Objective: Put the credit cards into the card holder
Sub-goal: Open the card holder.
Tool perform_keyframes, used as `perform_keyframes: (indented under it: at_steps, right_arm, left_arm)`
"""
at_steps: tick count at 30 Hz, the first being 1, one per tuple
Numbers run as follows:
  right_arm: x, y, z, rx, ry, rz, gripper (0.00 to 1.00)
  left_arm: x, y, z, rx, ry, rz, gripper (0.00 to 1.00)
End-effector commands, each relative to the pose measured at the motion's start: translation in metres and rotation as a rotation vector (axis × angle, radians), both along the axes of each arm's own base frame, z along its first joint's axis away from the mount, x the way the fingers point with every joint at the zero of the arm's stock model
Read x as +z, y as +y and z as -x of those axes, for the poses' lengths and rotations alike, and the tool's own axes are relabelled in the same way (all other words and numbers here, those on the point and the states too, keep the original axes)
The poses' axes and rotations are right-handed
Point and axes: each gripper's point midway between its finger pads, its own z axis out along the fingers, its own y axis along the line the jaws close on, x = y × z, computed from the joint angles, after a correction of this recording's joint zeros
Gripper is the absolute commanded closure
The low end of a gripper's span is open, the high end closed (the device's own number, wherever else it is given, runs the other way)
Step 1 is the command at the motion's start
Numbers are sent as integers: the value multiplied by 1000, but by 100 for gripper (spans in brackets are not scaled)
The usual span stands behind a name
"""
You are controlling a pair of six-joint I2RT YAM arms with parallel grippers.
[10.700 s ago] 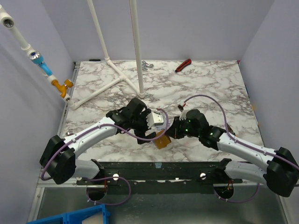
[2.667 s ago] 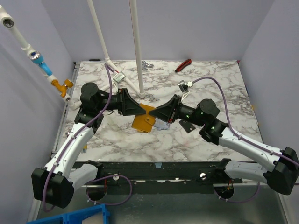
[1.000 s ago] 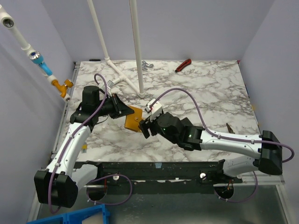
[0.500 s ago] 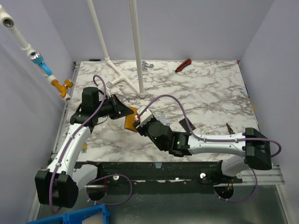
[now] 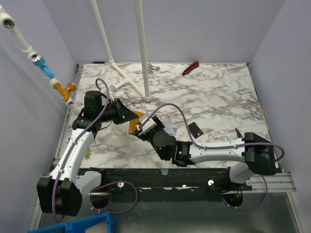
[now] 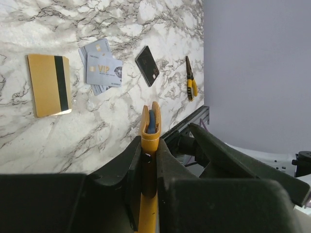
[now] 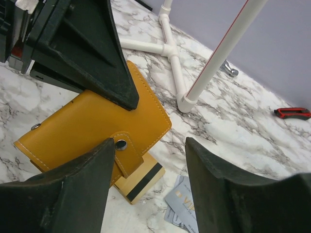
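L gripper (image 6: 148,160) is pinching the yellow card holder (image 7: 92,124) edge-on above the table (image 5: 218,97). R gripper (image 7: 146,189) is hovering beside it w/ jaws spread wide, holding nothing. Gold card (image 6: 48,85) & grey-blue cards (image 6: 102,70) are lying flat on the marble.

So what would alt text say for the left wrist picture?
The left end effector grips a yellow leather card holder edge-on above a marble table, where a gold card, grey-blue cards and a black card lie.

Card holder (image 7: 92,124) mustard-yellow w/ pale stitching; gold-tan card (image 6: 48,85) w/ dark stripe; grey-blue cards (image 6: 103,68); table (image 5: 218,97) white-grey marble.
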Motion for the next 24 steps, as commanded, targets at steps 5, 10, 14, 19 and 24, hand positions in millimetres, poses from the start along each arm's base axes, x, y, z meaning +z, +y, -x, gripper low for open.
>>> perform_keyframes:
  at_steps: [5, 10, 14, 19, 24]
  right_arm:
    - [5, -16, 9, 5, 34, -27, 31]
    - [-10, -12, 14, 47, 71, 3, 29]
    - [-18, -6, 21, 88, 78, 25, 27]
    - [-25, -2, 18, 72, 52, 62, 27]
    - [-27, 4, 8, 21, -3, 95, 34]
  left_arm:
    - [20, -2, 2, -14, -42, 28, 100]
    - [24, -2, 1, -15, -50, 29, 100]
    - [22, -1, 1, -12, -45, 27, 100]
    - [24, -2, 2, -13, -32, 43, 100]
    - [23, -4, 4, -16, -3, 73, 100]
